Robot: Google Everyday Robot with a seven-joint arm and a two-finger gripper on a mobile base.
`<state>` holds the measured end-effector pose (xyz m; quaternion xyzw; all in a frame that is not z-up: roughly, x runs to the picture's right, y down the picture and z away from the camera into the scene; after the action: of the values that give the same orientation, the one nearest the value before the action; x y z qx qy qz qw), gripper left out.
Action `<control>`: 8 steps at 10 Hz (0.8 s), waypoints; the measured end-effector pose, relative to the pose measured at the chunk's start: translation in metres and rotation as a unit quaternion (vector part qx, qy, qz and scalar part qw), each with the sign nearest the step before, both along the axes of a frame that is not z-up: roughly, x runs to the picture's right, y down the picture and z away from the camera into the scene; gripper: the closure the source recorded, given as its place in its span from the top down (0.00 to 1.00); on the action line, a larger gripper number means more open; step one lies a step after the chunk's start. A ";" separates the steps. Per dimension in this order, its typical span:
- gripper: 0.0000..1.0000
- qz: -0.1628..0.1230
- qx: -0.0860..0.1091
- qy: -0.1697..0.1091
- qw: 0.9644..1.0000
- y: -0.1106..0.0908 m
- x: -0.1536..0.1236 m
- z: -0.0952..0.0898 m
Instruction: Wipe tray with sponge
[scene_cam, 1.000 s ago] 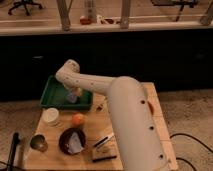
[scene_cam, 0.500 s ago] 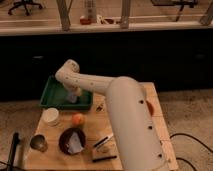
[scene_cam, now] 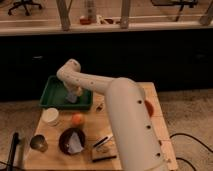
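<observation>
A green tray (scene_cam: 54,96) sits at the back left of the wooden table. My white arm reaches from the lower right over the table and bends down into the tray. My gripper (scene_cam: 73,96) is down inside the tray, near its right half. A small pale object at the gripper, likely the sponge (scene_cam: 78,91), rests against the tray floor.
On the table (scene_cam: 155,125) in front of the tray stand a white cup (scene_cam: 50,116), an orange fruit (scene_cam: 77,119), a dark bowl (scene_cam: 71,140) with a pale cloth, a metal cup (scene_cam: 38,143) and dark utensils (scene_cam: 102,141). A red object (scene_cam: 149,106) lies at the right edge.
</observation>
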<state>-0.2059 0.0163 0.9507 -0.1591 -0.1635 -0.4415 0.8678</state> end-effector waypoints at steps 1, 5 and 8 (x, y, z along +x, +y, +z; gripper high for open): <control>0.00 0.002 -0.002 0.000 1.000 0.000 -0.002 0.001; 0.00 0.020 -0.028 0.009 0.999 0.004 0.001 0.009; 0.00 0.036 -0.048 0.017 0.998 0.005 0.008 0.018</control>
<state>-0.1983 0.0217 0.9690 -0.2025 -0.1751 -0.3990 0.8770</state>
